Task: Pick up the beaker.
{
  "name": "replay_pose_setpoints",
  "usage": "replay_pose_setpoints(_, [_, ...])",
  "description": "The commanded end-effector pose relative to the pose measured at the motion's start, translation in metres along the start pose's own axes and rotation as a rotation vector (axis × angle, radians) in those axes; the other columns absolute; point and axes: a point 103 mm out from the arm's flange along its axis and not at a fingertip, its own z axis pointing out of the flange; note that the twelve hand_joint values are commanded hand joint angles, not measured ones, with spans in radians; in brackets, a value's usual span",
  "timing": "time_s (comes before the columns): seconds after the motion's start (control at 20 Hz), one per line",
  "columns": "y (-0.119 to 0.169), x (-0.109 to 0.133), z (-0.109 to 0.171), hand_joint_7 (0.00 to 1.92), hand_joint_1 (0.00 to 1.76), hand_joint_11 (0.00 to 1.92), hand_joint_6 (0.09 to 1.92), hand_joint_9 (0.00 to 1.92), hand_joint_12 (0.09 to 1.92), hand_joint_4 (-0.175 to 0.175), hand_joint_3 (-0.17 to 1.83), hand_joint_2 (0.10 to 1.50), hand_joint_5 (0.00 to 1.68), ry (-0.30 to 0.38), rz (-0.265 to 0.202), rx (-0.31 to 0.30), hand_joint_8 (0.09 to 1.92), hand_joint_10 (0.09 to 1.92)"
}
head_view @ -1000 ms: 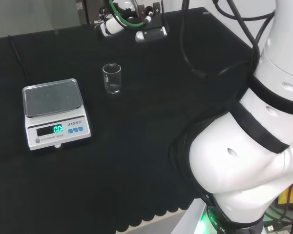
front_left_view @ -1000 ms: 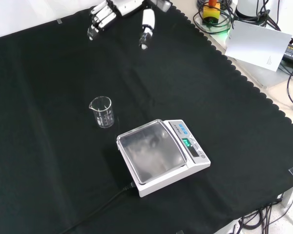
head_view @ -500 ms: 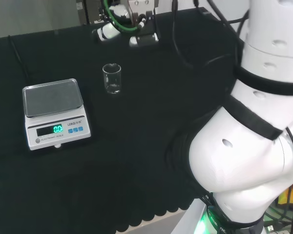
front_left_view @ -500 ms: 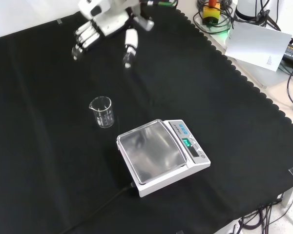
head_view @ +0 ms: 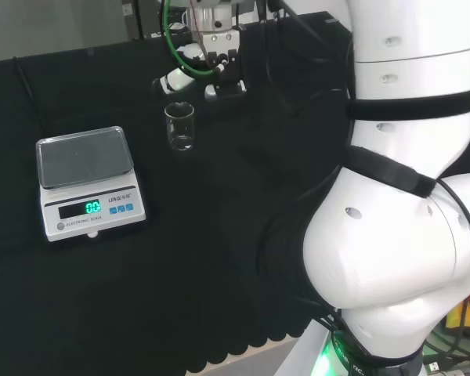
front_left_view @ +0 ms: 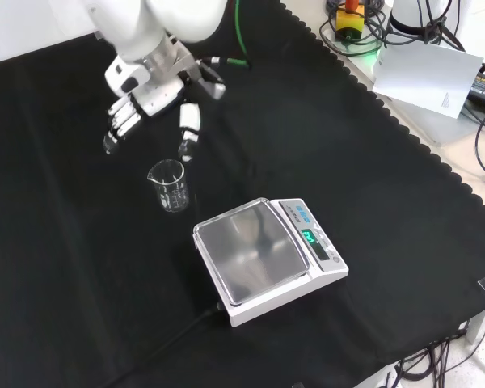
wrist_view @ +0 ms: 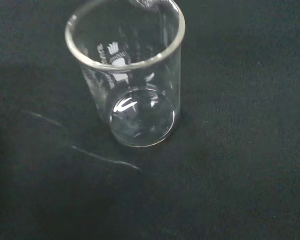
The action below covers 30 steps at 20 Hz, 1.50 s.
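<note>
Black cloth (front_left_view: 323,145), clear upright beaker (front_left_view: 169,185)

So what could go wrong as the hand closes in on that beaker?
The beaker is light, empty clear glass standing free on the cloth; a finger of the open hand could clip its rim and tip it. If knocked sideways, it might roll or strike the scale close by.

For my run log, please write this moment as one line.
phase: approach | hand: open, above cloth, apart from beaker | beaker: upright, empty, on cloth | scale: pan bare
</note>
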Motion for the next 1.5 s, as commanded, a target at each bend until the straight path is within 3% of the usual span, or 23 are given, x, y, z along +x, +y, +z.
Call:
replay_pose_setpoints(0.05, [0.015,-0.007,0.024,0.00,0.29,0.00,0.09,0.14,1.45,0.034,0.20,0.72,0.02,0.004,0.003,0.045,0.51,0.82])
replay_pose_setpoints(1.25, [0.028,0.010,0.072,0.00,0.29,0.00,0.09,0.13,1.45,0.034,0.19,0.73,0.03,-0.007,-0.001,0.123,0.50,0.83])
replay_pose_setpoints(1.5, [0.030,0.013,0.078,0.02,0.43,0.00,0.09,0.19,1.50,0.038,0.19,0.76,0.08,-0.024,-0.002,0.118,0.58,0.83])
